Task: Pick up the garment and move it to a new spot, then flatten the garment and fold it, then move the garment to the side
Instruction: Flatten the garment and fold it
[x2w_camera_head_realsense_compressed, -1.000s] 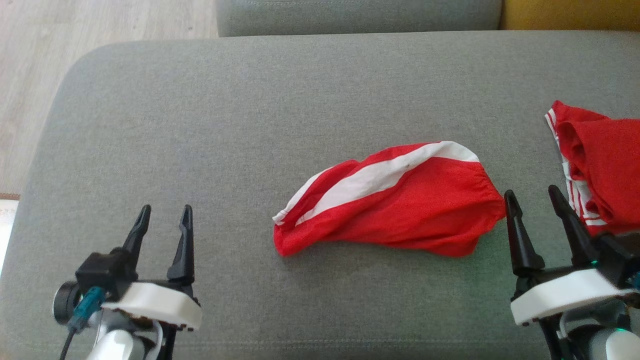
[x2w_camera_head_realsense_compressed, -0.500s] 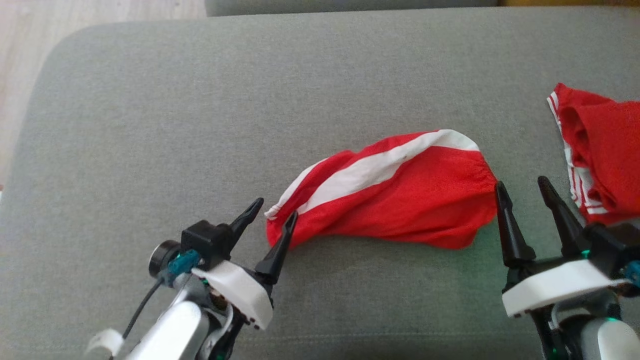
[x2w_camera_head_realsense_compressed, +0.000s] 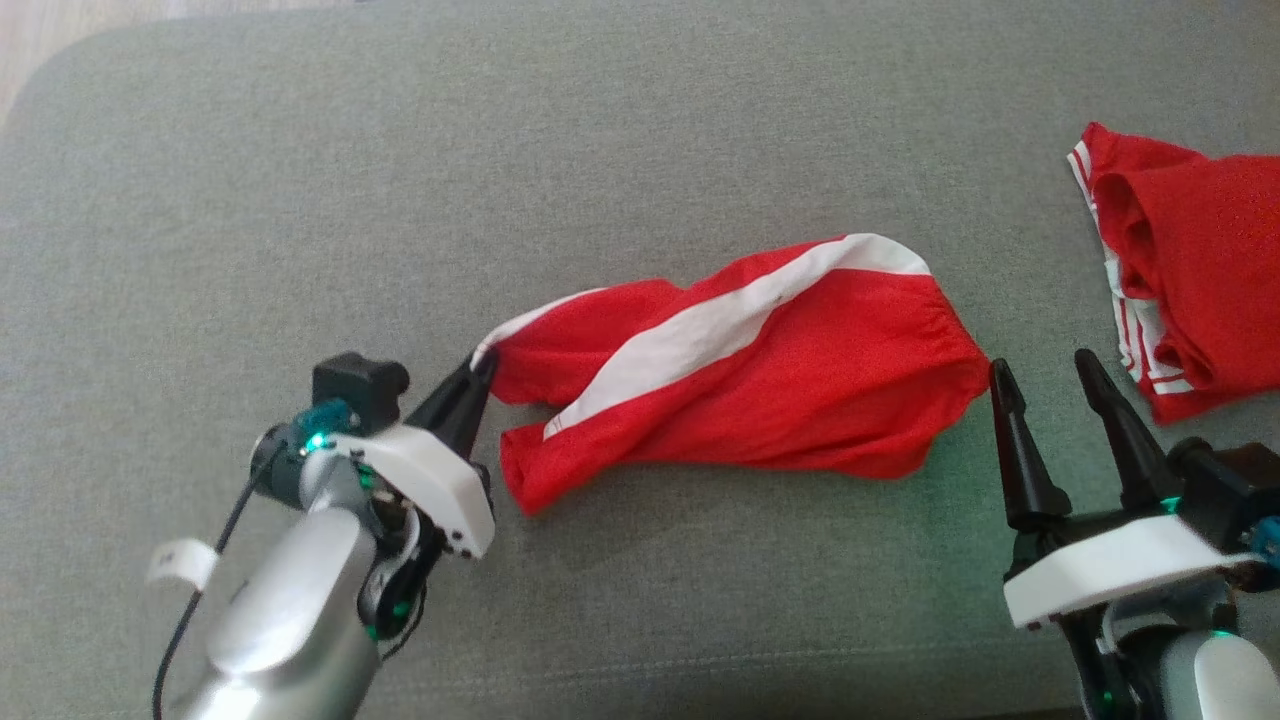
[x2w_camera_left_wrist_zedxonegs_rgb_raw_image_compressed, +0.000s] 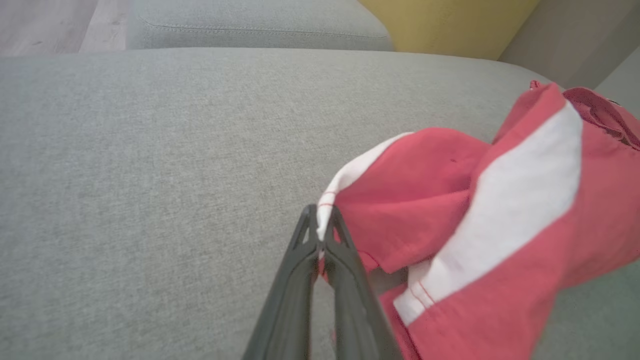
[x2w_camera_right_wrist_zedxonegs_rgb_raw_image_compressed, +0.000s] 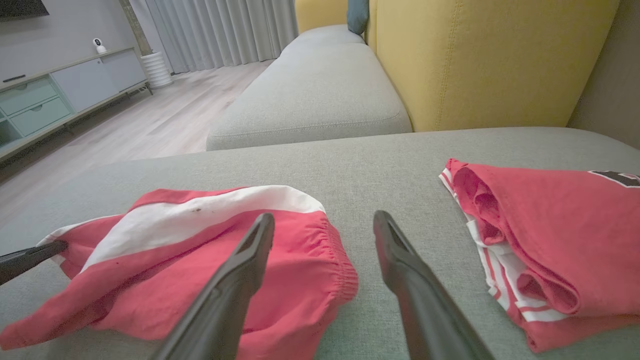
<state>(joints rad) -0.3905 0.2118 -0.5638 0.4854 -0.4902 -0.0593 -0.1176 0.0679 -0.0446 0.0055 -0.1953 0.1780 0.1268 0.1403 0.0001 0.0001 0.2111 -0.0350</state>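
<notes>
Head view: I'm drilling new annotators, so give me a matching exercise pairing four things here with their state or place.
Column one:
1 left pincer
2 right pincer
3 white-striped red garment
4 other red garment

Column two:
A open, holding nothing
B far right of the cushion
C shut on a cloth corner
D middle of the cushion

Pairs: 1-C, 2-A, 3-D, 4-B

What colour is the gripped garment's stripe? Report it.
White stripe on red garment; clearest in head view.
</notes>
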